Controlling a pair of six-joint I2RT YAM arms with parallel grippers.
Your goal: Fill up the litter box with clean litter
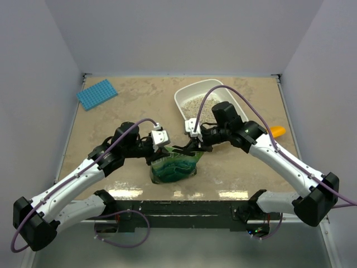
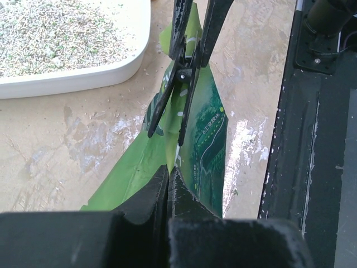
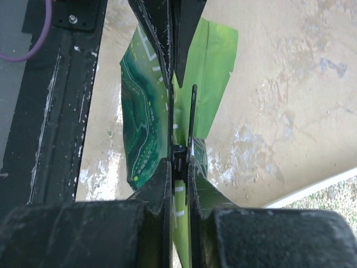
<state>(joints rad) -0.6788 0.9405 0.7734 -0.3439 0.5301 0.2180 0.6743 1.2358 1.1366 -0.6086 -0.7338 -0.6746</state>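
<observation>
The white litter box (image 1: pixel 182 100) sits at the back right with clean litter (image 1: pixel 196 104) in it; its rim (image 2: pixel 83 78) and litter (image 2: pixel 56 28) show in the left wrist view, and a corner (image 3: pixel 312 191) in the right wrist view. A green pouch bag (image 1: pixel 174 166) stands at the table's front centre. My left gripper (image 1: pixel 165 147) is shut on the bag's top edge (image 2: pixel 189 139), pinching it (image 2: pixel 168 174). My right gripper (image 1: pixel 193 146) is shut on a black clip (image 3: pixel 180 159) that straddles the bag's top; the clip (image 2: pixel 179 84) looks spread open.
A blue gridded mat (image 1: pixel 97 94) lies at the back left. An orange scoop (image 1: pixel 278 132) lies at the right edge beside my right arm. The black base rail (image 2: pixel 312 139) runs along the near edge, just in front of the bag.
</observation>
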